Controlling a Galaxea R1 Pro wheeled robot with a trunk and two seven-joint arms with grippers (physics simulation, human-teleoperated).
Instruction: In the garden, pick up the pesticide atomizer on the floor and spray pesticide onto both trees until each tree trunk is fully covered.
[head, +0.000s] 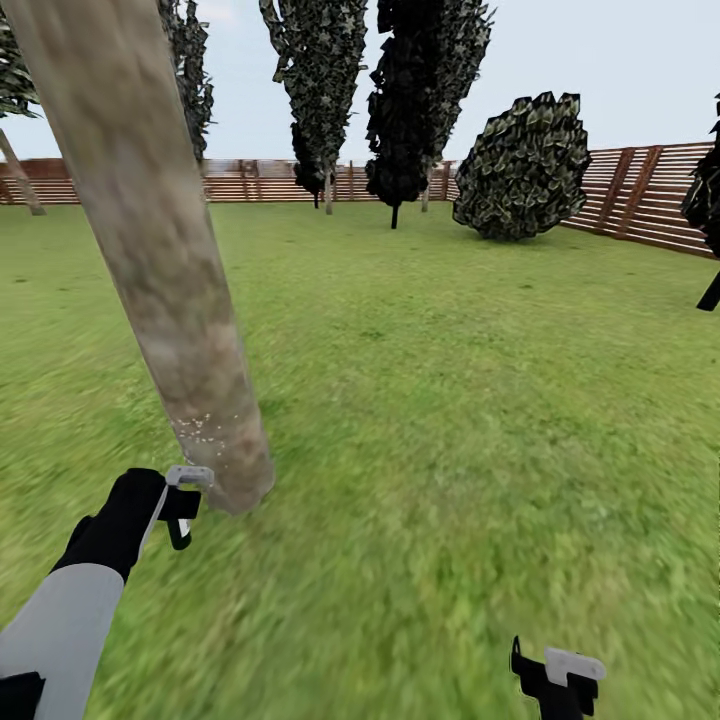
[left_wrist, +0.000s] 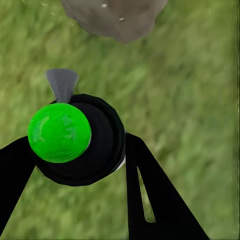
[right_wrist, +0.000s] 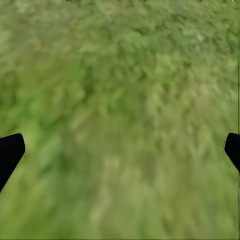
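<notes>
A thick mottled grey-brown tree trunk (head: 150, 250) leans across the left of the head view, with its base (left_wrist: 115, 17) on the grass. Tiny white specks of pesticide (head: 205, 430) dot its lower part. My left gripper (head: 180, 505) hovers just beside the trunk's base, shut on the pesticide atomizer (left_wrist: 75, 140). The atomizer is a round black body with a bright green cap and a grey nozzle aimed toward the trunk. My right gripper (head: 555, 680) is low at the right over bare lawn. It is open (right_wrist: 122, 150), with nothing between its fingertips.
A brown slatted fence (head: 640, 195) runs along the back and right. Thin dark-foliage trees (head: 400, 100) and a round bush (head: 525, 165) stand near it. Another leaning trunk (head: 20, 175) shows at the far left. Open green lawn (head: 450, 400) spreads to the right.
</notes>
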